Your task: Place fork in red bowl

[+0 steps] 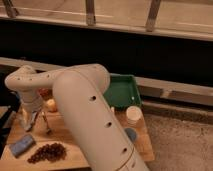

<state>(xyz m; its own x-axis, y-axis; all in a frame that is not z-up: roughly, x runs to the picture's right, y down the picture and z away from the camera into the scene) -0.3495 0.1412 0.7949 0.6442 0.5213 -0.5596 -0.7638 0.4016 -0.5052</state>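
My gripper [30, 121] hangs low over the left part of the wooden table [67, 137], at the end of the big white arm [85, 105] that crosses the middle of the camera view. A slim silver piece, which looks like the fork [45, 122], lies on the table just right of the gripper; it is not held. A reddish-orange rounded shape, seemingly the red bowl [45, 93], shows partly behind the arm, just beyond the gripper. A pale orange round thing [51, 105] lies between them.
A green tray [122, 91] sits at the table's back right. A white cup [132, 115] and a small blue round thing [131, 134] stand near the right edge. A blue sponge [22, 145] and a dark clump of small pieces [48, 152] lie at the front left.
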